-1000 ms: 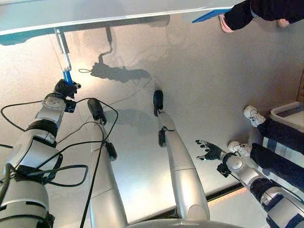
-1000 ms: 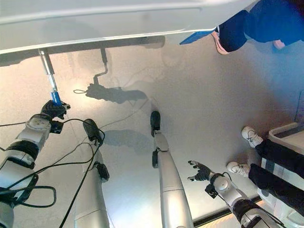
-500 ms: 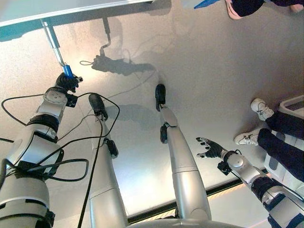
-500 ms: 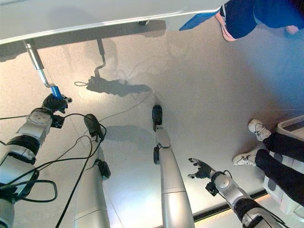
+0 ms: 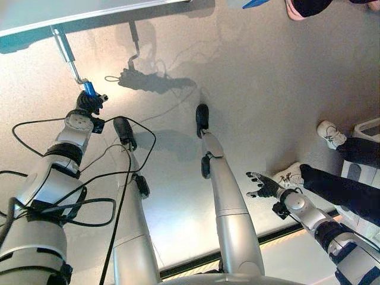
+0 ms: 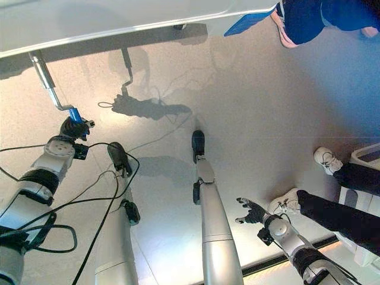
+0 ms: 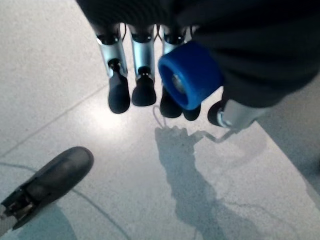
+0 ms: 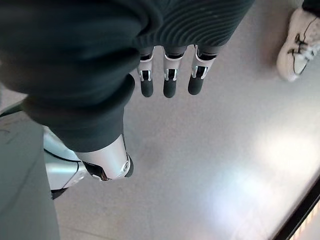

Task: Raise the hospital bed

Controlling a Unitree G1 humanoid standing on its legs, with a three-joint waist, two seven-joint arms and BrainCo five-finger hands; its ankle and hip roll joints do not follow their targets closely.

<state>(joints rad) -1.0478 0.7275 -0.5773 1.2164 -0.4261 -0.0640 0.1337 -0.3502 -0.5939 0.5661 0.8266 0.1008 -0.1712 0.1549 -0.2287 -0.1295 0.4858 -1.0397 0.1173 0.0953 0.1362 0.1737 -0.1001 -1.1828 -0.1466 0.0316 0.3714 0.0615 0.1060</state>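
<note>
The hospital bed's pale edge (image 5: 89,9) runs along the far side. A metal crank (image 5: 64,50) slants down from under it and ends in a blue grip (image 5: 89,89). My left hand (image 5: 88,104) is shut on that grip. In the left wrist view the round blue grip end (image 7: 190,75) sticks out of the fist, with the fingers (image 7: 120,95) curled beside it. My right hand (image 5: 264,189) hovers low over the floor at the right, open and holding nothing; its straight fingers (image 8: 167,82) show in the right wrist view.
A person in dark trousers and white shoes (image 5: 291,175) stands close to my right hand, beside a white container (image 5: 368,127). Another person's foot (image 5: 297,9) shows at the far right by the bed. A dark strip (image 5: 297,231) crosses the floor near me.
The view has shifted. My left hand has carried the blue grip slightly to the right, turning the crank. The person's nearer white shoe has stepped closer to my right hand.
</note>
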